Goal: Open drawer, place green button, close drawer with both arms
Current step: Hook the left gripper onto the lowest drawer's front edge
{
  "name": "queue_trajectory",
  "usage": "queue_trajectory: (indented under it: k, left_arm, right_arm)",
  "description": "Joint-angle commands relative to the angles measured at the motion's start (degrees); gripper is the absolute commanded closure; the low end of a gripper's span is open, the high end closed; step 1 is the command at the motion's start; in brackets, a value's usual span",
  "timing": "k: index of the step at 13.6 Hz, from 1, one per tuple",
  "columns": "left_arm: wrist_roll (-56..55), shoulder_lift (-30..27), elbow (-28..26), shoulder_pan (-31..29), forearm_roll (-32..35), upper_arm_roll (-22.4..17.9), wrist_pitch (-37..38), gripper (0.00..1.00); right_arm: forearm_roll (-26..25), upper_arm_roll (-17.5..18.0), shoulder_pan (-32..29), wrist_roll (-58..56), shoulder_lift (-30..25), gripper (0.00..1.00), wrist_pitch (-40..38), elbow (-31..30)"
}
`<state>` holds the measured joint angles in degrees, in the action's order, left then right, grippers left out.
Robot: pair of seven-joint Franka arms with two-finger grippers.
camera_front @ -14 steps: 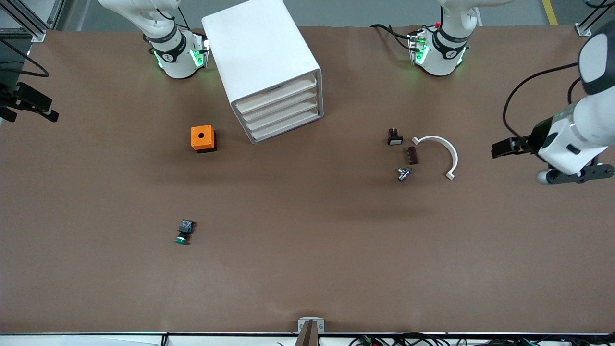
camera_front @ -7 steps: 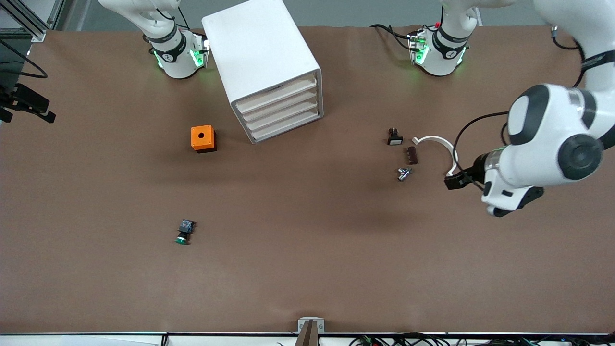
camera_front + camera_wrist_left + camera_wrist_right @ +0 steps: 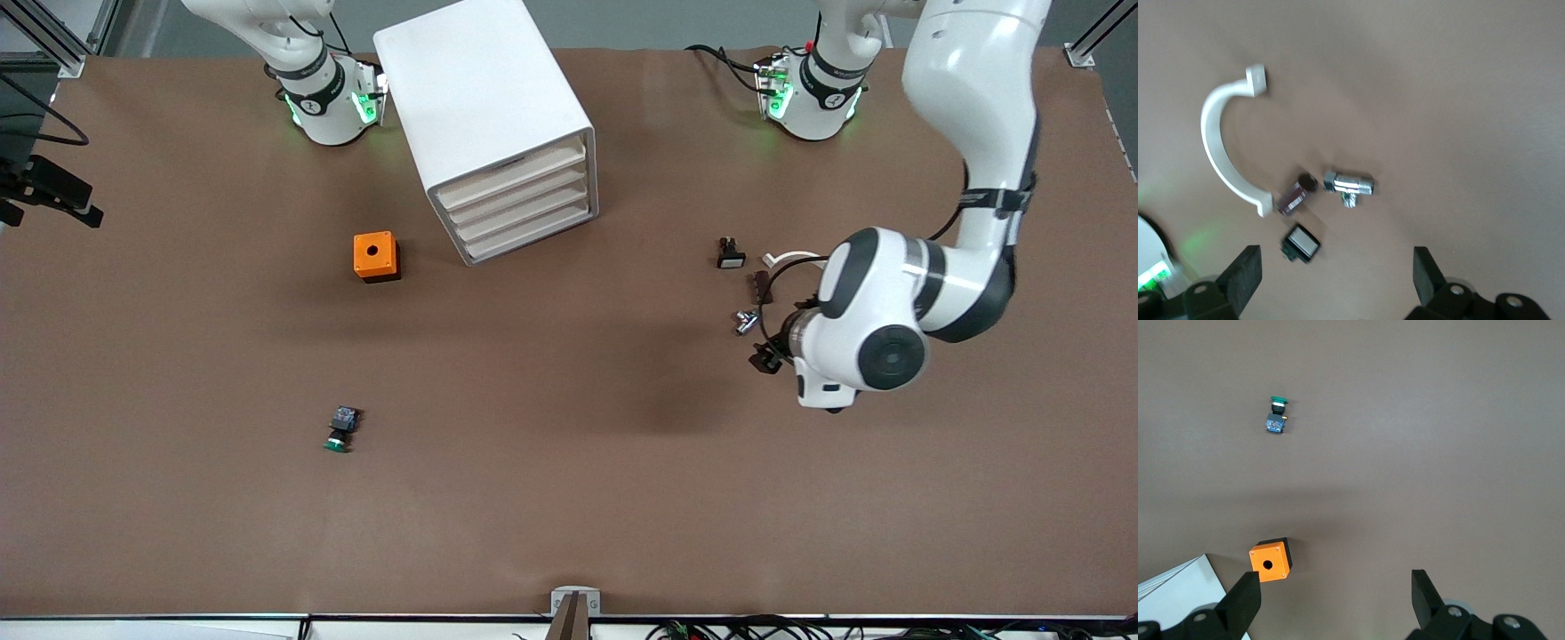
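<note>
Arms first: we see the left arm (image 3: 969,151) come down from its base, bend sharply at the elbow and carry its wrist out over the table's brown surface (image 3: 569,498) toward the left arm's end. The left gripper (image 3: 1333,280) points downward with its two black fingers (image 3: 1241,277) spread wide and nothing between them; it hangs over a small cluster of parts: a white curved bracket (image 3: 1221,153), a dark brown block (image 3: 1295,195), a chrome fitting (image 3: 1349,185) and a black button with a white cap (image 3: 1301,243). The right gripper (image 3: 1335,600) is likewise released and empty, high over the table near the orange box (image 3: 1271,561); in the front view only a dark piece of it shows at the edge (image 3: 49,191).

We find the button (image 3: 340,428) lying on its side on the bare table, well apart from the other things, nearer to the front camera than the orange box and toward the right arm's end. Its green cap faces the front camera and its black-and-blue body trails away from it. The white cabinet (image 3: 484,124) sits askew near the right arm's base, with all four drawers, the lower drawer (image 3: 524,227) among them, pushed in.
</note>
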<state>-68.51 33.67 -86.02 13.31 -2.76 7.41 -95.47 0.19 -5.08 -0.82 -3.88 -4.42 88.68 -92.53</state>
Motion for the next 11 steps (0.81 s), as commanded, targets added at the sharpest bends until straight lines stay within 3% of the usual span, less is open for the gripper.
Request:
queue_trajectory:
  k: [1, 5, 11]
  left_arm:
    - [-13.5, 4.2, 1.9, 4.0, -0.8, -0.3, 0.6, 0.00]
    - [-28.8, 7.0, 2.6, 9.7, -4.0, -0.2, 0.6, 0.00]
    - [-48.0, 8.1, 3.3, 16.0, -21.2, -0.3, 0.6, 0.01]
  right_arm:
    - [-0.7, 0.5, -0.6, -0.1, -1.5, 0.00, -0.1, -1.3]
    - [-0.6, 0.5, -0.6, -0.1, -1.6, 0.00, -0.1, -2.0]
    - [-0.5, 0.5, -0.6, -0.1, -1.6, 0.00, -0.1, -2.0]
